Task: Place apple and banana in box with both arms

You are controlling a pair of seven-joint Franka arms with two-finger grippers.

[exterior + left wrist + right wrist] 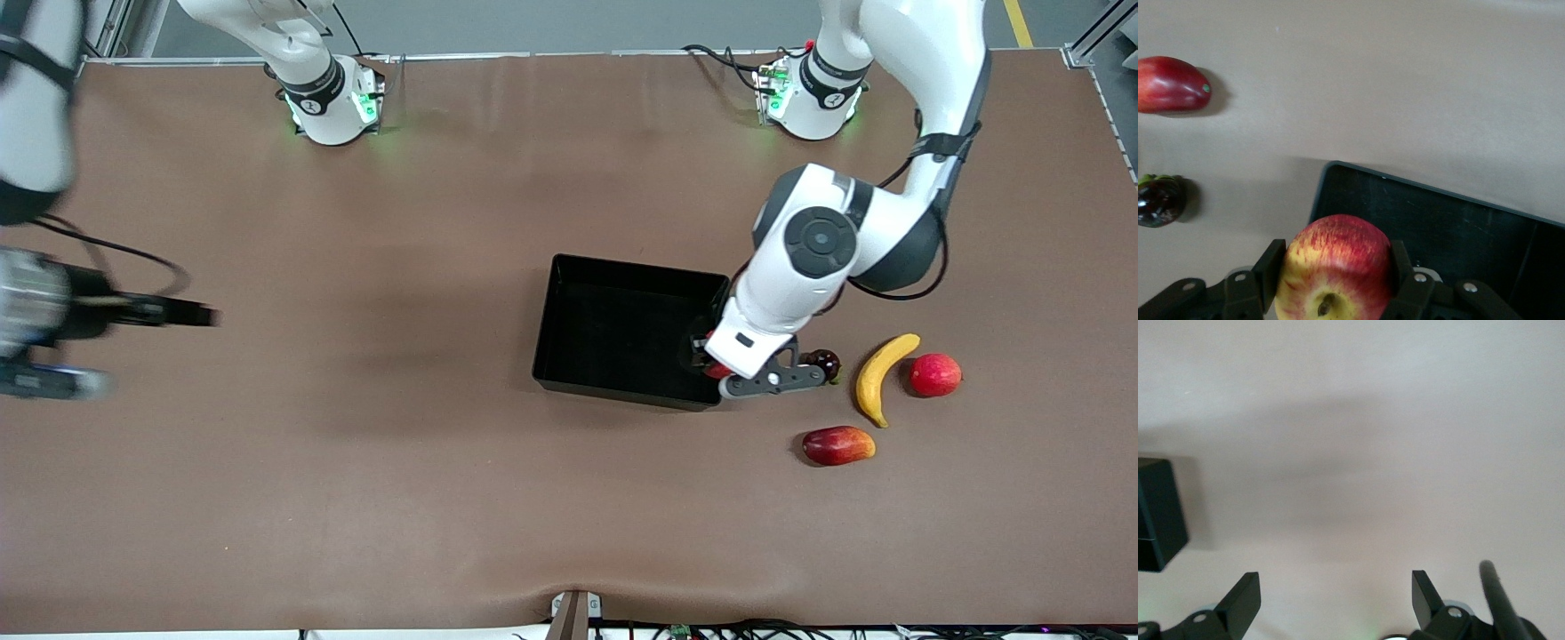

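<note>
Left hand carrying the apple over the box corner; right arm moving.

Surface (356,462) holds the box (569,356) mid-table. Left hand (1335,283) is clamped on the apple (1335,267), above the box's corner at the left arm's end, likely for a drop. Right hand (1335,600), fingers spread and empty, moves over bare surface. Banana (880,378) lies outside, beside the round red fruit (935,374).

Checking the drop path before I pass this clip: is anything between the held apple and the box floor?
Nothing visible. The left pincer is shut on the apple over the box corner nearest the loose fruit, and the floor under it looks bare. The banana lies on the table beside the box. The right pincer is moving, open.
</note>
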